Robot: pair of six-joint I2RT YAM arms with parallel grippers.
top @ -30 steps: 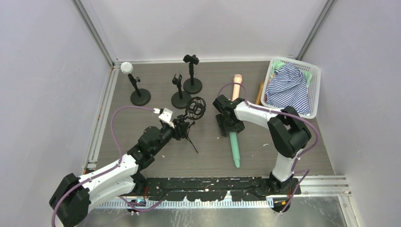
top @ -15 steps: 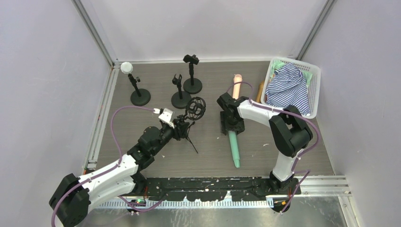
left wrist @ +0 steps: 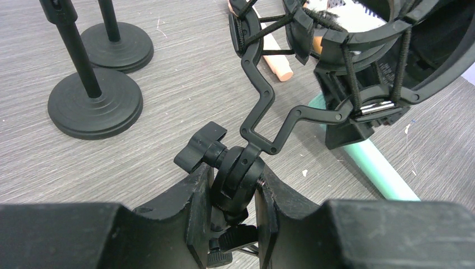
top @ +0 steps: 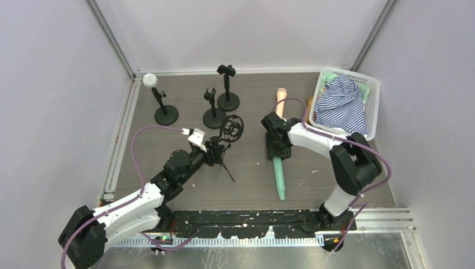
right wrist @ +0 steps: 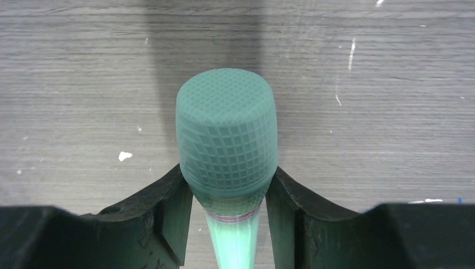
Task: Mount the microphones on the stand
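Grey wood-grain table (top: 246, 185), flecked with white. You see the mint-green microphone (right wrist: 227, 134) lying on it between the fingers (right wrist: 168, 207) of the right gripper (right wrist: 227, 182). Out to their right sit the golden-brown microphone (top: 307, 109) and a white basket (top: 374, 106). Ahead of the fingers (left wrist: 193, 202) of the left gripper (left wrist: 235, 188) lies the peach-pink microphone (left wrist: 274, 64). Ahead and to their left stand three black round-based stands (top: 214, 117).

Robot lab cell, plain walls (top: 50, 84), aluminium framing (top: 111, 38)
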